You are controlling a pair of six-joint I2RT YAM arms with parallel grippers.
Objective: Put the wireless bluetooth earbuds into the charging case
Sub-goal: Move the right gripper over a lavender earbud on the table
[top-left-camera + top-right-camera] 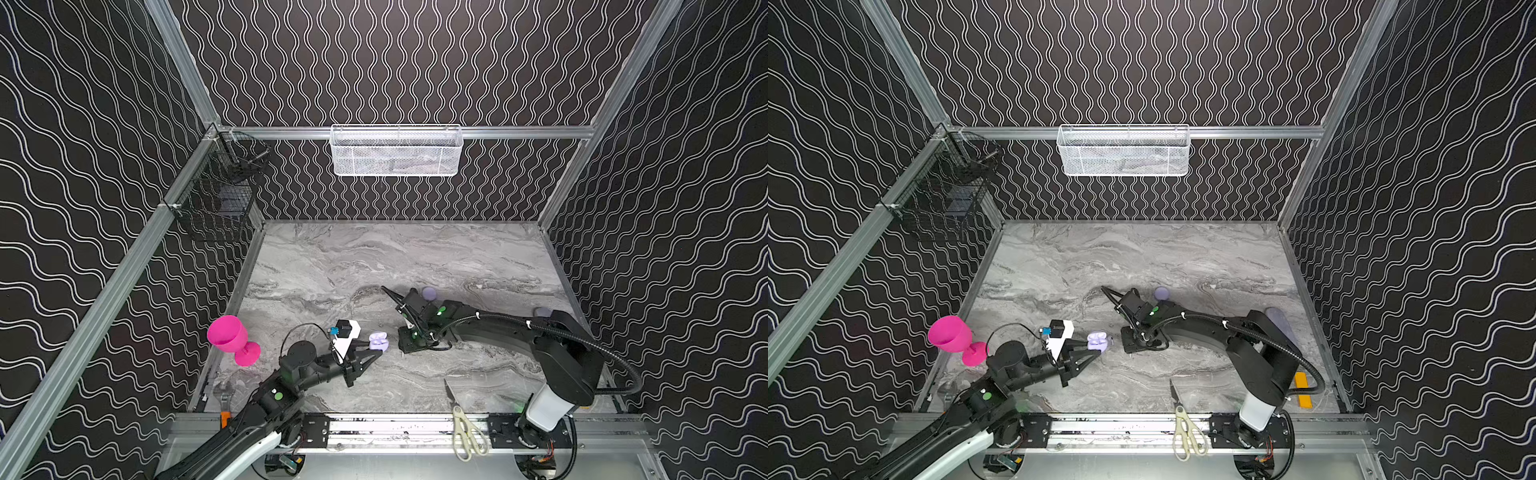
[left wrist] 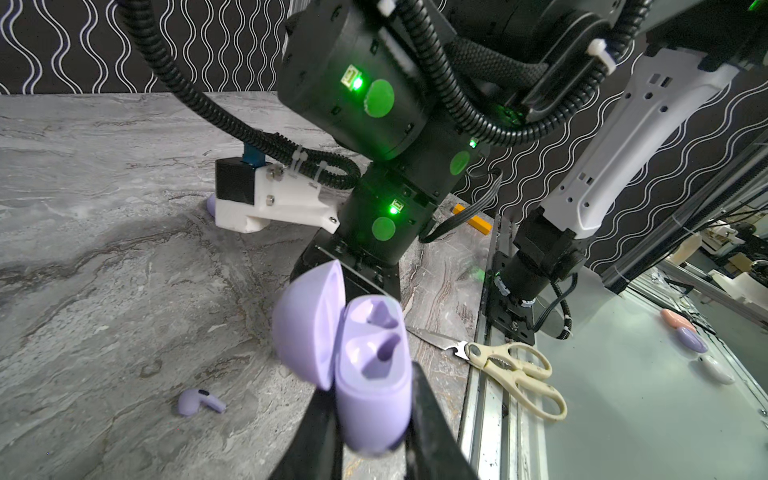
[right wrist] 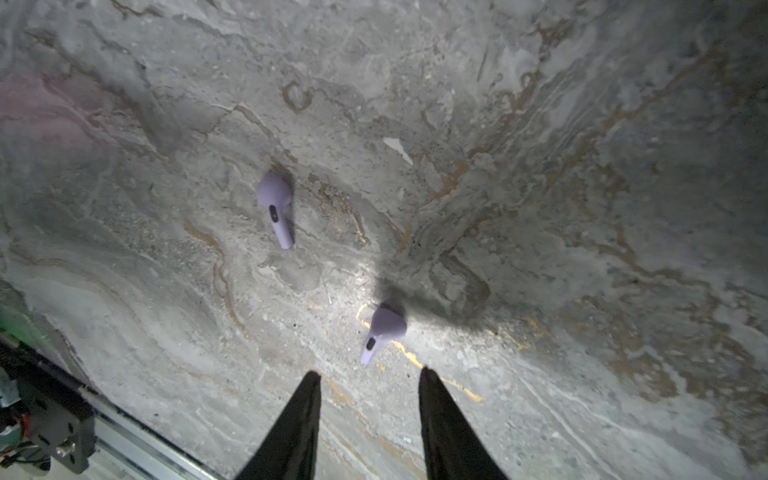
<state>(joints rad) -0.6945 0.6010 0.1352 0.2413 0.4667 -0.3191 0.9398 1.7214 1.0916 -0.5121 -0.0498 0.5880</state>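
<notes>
My left gripper (image 1: pixel 376 351) (image 2: pixel 372 388) is shut on the lavender charging case (image 1: pixel 378 340) (image 1: pixel 1097 340) (image 2: pixel 372 374) and holds it well above the table. Its lid stands open and both sockets are empty. In the right wrist view two lavender earbuds lie on the marble, one (image 3: pixel 276 208) farther off and one (image 3: pixel 384 328) with its stem tip just ahead of my right gripper (image 3: pixel 370 374). That gripper is open, pointing down, with nothing between its fingers. In both top views its fingertips are hidden under the right wrist (image 1: pixel 411 338). One earbud (image 2: pixel 201 402) lies beside the case.
A pink goblet (image 1: pixel 232 338) stands at the left edge. Scissors (image 1: pixel 465 424) lie across the front rail. Lavender pucks (image 1: pixel 429 293) (image 1: pixel 542 311) sit behind the right arm, and an orange block (image 1: pixel 1302 388) lies at the right. A white basket (image 1: pixel 397 151) and a black wire basket (image 1: pixel 220 199) hang on the walls.
</notes>
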